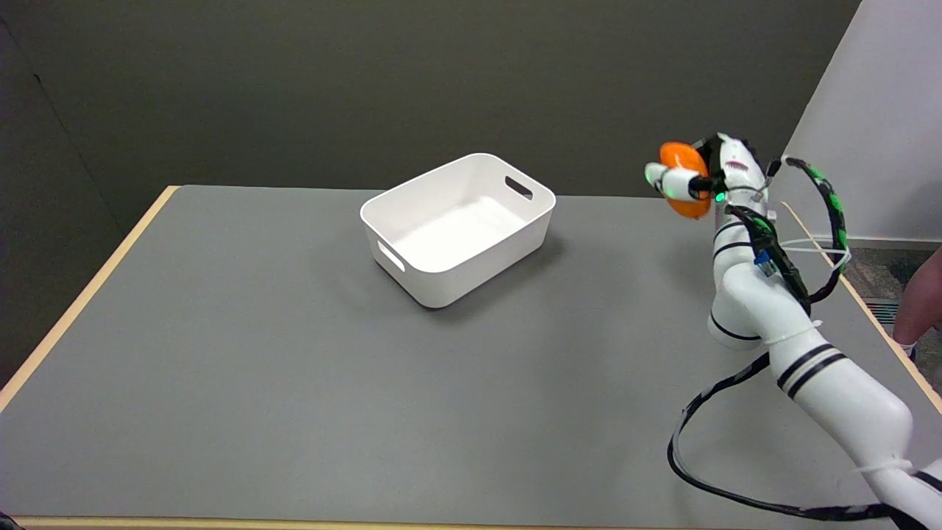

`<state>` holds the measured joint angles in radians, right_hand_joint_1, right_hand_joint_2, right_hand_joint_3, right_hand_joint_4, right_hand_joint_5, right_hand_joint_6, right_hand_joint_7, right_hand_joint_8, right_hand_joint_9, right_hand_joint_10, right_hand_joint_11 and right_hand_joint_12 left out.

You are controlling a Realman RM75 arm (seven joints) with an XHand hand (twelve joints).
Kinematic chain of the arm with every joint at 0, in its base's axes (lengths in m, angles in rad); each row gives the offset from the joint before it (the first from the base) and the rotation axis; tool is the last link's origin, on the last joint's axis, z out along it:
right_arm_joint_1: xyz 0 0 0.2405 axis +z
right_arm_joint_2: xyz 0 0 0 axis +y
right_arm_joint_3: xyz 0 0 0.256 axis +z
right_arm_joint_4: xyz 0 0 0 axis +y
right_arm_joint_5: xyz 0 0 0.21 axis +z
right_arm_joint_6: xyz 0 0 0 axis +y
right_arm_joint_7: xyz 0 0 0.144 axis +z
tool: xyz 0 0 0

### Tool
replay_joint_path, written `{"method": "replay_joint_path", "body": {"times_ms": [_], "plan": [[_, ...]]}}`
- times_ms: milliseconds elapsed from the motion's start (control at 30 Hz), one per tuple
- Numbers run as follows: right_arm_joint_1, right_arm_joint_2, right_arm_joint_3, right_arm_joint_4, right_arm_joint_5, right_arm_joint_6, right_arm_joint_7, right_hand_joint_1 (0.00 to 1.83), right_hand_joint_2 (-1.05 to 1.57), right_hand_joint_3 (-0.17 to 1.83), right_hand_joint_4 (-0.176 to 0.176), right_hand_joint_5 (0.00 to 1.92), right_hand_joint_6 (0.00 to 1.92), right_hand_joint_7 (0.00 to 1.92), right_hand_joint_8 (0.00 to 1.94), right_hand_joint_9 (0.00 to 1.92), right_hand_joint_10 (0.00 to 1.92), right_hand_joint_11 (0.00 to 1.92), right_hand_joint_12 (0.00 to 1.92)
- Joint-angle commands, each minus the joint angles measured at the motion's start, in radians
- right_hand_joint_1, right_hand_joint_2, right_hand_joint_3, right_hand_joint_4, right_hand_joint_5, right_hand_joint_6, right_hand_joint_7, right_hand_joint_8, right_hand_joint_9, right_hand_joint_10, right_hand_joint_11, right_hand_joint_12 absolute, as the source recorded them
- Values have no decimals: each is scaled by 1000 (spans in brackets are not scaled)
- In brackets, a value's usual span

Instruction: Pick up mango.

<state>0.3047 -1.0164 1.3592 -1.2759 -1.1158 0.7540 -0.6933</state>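
The orange mango (683, 184) is up in the air above the table's far right part, held by my right hand (710, 177). A white finger crosses the front of the fruit, and the rest of the hand wraps it from the right side. The white arm reaches up to it from the lower right corner. Part of the mango is hidden behind the fingers.
A white bin (458, 225) with handle slots stands empty at the far middle of the grey table (294, 353). A person's leg (923, 298) shows past the table's right edge. Black cables loop off my right arm near the lower right.
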Motion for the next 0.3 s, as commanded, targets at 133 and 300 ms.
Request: {"method": "replay_joint_path", "body": {"times_ms": [133,300], "plan": [[-58,0,-65,-387,-274,-214,371,1173,1111,382,-176,640,1537,695,1567,905,1921,263,1921],[54,-9,-156,-321,-278,-320,398,1175,1108,383,-176,646,1528,700,1559,912,1921,253,1921]]}}
